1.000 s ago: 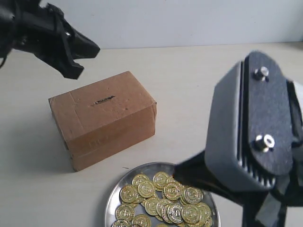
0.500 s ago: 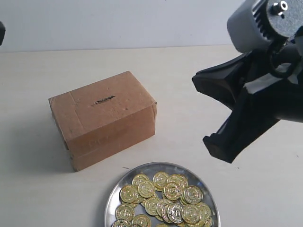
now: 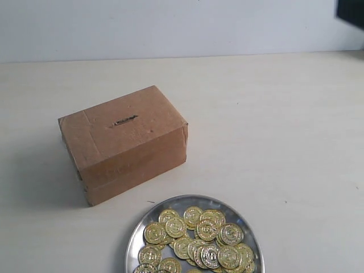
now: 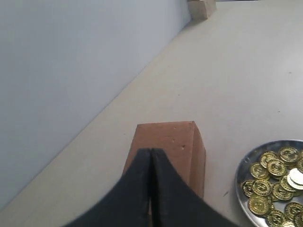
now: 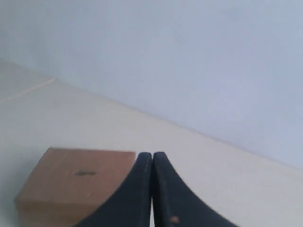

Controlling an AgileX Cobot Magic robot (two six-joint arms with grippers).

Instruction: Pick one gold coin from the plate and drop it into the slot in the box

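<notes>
Gold coins [image 3: 196, 239] are lying heaped and overlapping in the plate [image 3: 185, 198], which is sitting on the desk [image 3: 284, 142] at the 5 o'clock side of the box [image 3: 122, 142], near it but not touching. The slot [image 3: 124, 121] is showing as a dark slit in the box's top face, running roughly from 9 to 3 o'clock in the exterior view. My left claw [image 4: 150, 153] and my right claw [image 5: 152, 157] are each pressing their jaws together with nothing between them. Only the right one is appearing in the exterior view, and both are hanging clear of the desk with the box beyond their tips.

No coin is lifted yet, and I am judging the step in hand to be the drawing of both arms up and away. To pick one well, I am planning on spreading the jaws before descending. I am favouring a top coin near the pile's 11 o'clock edge, where neighbours are crowding it least. Pinching it by the rim is leaving it edge-on for lining up with the slit. A shallow pinch is risking the coin skidding on the shiny metal.
</notes>
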